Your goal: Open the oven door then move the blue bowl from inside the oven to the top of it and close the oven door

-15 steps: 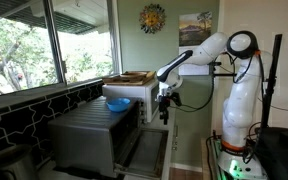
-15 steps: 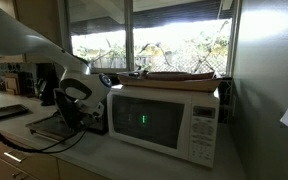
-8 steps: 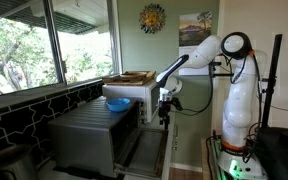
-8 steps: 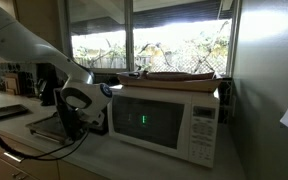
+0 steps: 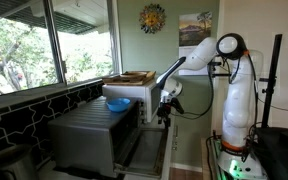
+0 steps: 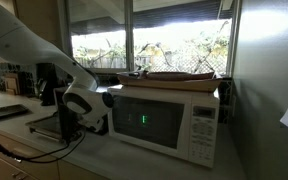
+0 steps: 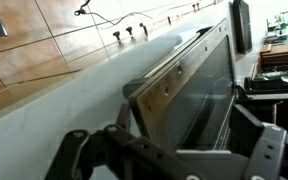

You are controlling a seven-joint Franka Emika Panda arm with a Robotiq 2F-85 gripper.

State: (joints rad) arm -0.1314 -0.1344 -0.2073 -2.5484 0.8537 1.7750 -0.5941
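The grey oven (image 5: 84, 135) stands on the counter under the window. The blue bowl (image 5: 117, 103) sits on its ribbed top, near the front edge. The oven door (image 5: 149, 150) is dropped open towards the robot. My gripper (image 5: 164, 114) hangs open just above the door's outer edge, holding nothing. In the wrist view the dark-glass door (image 7: 189, 90) with its metal frame fills the middle, and my gripper (image 7: 179, 165) has its open fingers (image 7: 84, 155) spread to either side of it. In an exterior view my gripper (image 6: 70, 122) is low beside the white appliance.
A white microwave-like appliance (image 6: 169, 120) stands next to the oven, with a wooden tray (image 6: 184, 75) on top. Windows run behind the counter. The tiled floor (image 7: 44, 50) and the counter surface (image 7: 54, 110) lie beside the door. The robot's base (image 5: 234, 130) stands apart, in front of the counter.
The arm has shifted a little and the gripper has sunk slightly towards the open door. The jaws stayed open; bowl and door have not moved.
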